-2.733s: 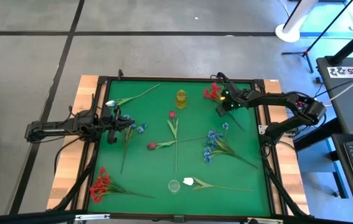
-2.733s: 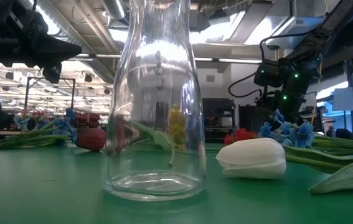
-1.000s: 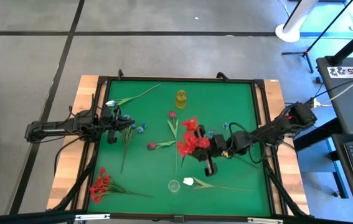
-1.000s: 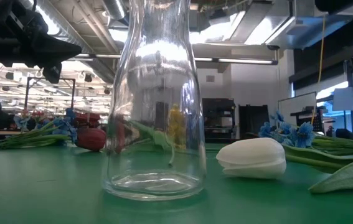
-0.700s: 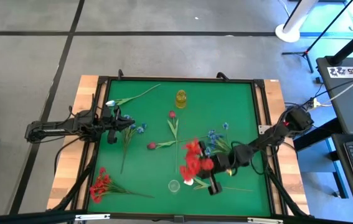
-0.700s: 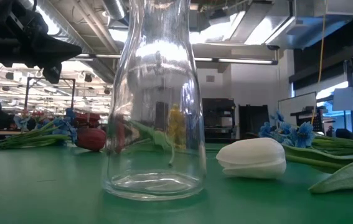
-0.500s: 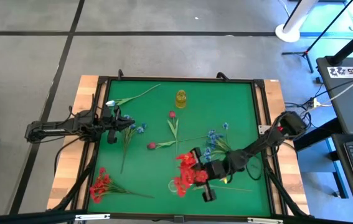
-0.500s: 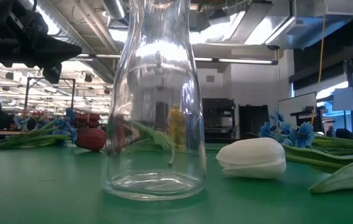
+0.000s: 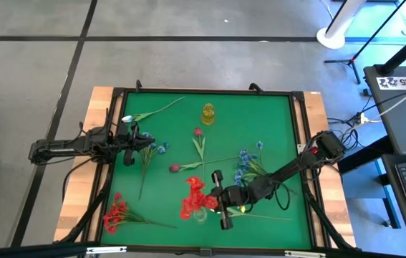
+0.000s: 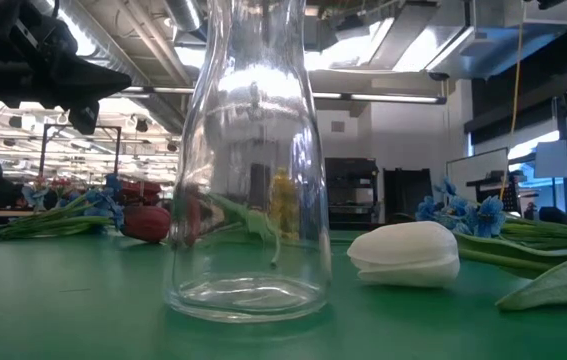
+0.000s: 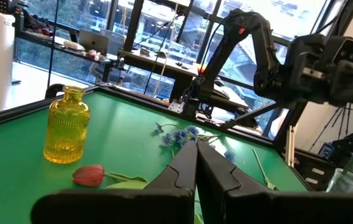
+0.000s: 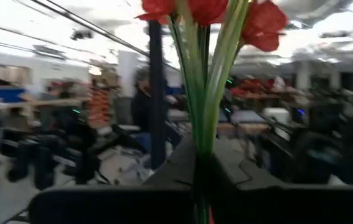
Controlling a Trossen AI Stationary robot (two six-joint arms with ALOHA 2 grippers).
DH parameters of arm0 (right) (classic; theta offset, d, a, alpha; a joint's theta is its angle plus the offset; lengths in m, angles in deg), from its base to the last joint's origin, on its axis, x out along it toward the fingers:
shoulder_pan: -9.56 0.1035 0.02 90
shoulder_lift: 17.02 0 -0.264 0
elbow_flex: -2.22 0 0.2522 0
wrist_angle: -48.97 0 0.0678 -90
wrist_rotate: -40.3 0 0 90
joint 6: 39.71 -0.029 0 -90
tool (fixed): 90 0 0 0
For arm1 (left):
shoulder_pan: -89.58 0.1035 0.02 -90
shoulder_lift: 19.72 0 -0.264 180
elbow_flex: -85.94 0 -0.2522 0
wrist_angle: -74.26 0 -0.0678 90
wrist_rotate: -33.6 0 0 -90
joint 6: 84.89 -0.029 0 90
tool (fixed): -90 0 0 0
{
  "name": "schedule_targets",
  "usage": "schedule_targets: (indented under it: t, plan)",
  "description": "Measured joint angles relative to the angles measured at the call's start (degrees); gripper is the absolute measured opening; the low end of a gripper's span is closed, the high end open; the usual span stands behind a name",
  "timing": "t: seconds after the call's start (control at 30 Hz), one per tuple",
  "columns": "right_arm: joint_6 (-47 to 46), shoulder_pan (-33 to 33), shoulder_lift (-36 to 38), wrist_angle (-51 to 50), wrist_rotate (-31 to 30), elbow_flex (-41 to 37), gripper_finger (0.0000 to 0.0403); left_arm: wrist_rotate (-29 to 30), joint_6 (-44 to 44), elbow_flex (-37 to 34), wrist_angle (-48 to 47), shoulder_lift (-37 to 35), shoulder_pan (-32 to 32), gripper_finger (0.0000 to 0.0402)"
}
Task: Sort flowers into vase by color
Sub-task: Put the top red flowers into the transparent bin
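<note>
Green felt covers the bench. Over its near edge the right claw is clamped on a red flower stem, holding it upright above the clear vase for dropping in. A white tulip lies close beside. The left claw, pressed together, waits near blue flowers.

Table: green mat in a dark frame, wooden strips along both side edges.
Far edge, middle: yellow glass vase.
Near edge, middle: clear glass vase; white tulip beside it.
Far left corner: white tulip stem.
Left side: blue flowers.
Near left corner: red flowers.
Centre: two dark red buds.
Right side: blue flower cluster.
</note>
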Motion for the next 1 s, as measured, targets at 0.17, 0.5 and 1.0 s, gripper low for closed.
schedule_targets:
  t: [0.17,0.5,1.0]
  plan:
    - [-3.6,0.0,2.4,-8.1,-1.0,0.0,0.0105,0.0,0.0,0.0,0.0,0.0,0.0,0.0]
    - [-6.6,0.4,8.2,-27.8,-0.6,0.0,0.0234,0.0,0.0,0.0,0.0,0.0,0.0,0.0]
    - [-17.8,0.4,19.8,-55.1,1.5,0.0,0.0273,0.0,0.0,0.0,0.0,0.0,0.0,0.0]
